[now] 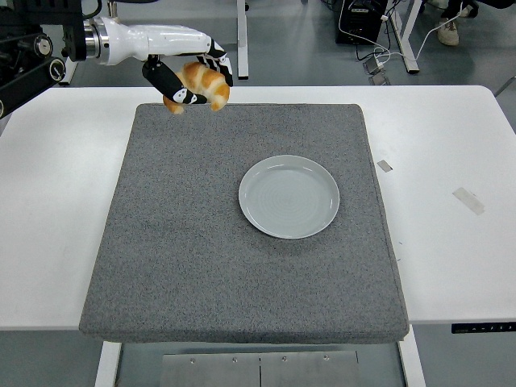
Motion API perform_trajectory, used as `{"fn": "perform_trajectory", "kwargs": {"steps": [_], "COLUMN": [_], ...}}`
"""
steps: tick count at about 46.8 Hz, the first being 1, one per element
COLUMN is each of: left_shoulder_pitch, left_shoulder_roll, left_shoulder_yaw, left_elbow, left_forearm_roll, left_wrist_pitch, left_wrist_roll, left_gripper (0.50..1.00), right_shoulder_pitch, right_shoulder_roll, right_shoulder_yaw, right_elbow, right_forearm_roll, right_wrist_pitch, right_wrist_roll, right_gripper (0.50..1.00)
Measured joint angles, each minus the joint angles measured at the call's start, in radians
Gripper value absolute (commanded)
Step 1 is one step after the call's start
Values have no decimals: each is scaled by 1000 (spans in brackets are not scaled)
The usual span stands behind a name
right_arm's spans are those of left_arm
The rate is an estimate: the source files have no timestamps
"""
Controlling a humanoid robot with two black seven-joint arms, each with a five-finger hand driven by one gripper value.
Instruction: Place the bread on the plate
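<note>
My left hand (189, 79) is shut on the bread, a golden croissant (205, 85), and holds it high above the far left part of the grey mat (242, 266). The pale grey plate (289, 196) lies on the mat, right of centre, with nothing on it. The hand is well up and to the left of the plate. The right arm is out of view.
The grey mat covers the middle of the white table (451, 242). Two small pieces of tape (468, 200) lie on the table at the right. Desk legs and cables stand on the floor behind the table.
</note>
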Motion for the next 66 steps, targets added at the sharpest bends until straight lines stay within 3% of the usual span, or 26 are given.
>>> {"fn": "perform_trajectory", "kwargs": {"steps": [7,14,27,42,54,66], "left_shoulder_pitch": [-64,-105,-119,-86,-32,56], "left_shoulder_roll": [-18,-77,-187,-289,-321,-323], "left_shoulder_yaw": [0,0,1,4,104,120], "left_elbow": [0,0,0,2,2,8], "left_forearm_roll": [-23,-30,-40,-34,-33,-20], "left_wrist_pitch": [-19,-21,-14,-6,52,85], "left_wrist_roll": [0,0,0,0,0,0], "left_gripper": [611,611,611,611,611,613], "right_shoulder_pitch": [0,0,-1,-1,-1,0], "right_shoulder_roll": [0,0,0,0,0,0], "right_shoulder_yaw": [0,0,0,0,0,0], "right_elbow": [0,0,0,-1,-2,-2], "right_forearm_roll": [0,0,0,0,0,0], "right_wrist_pitch": [0,0,0,0,0,0], "right_wrist_roll": [0,0,0,0,0,0], "right_gripper": [1000,1000,1000,1000,1000,1000]}}
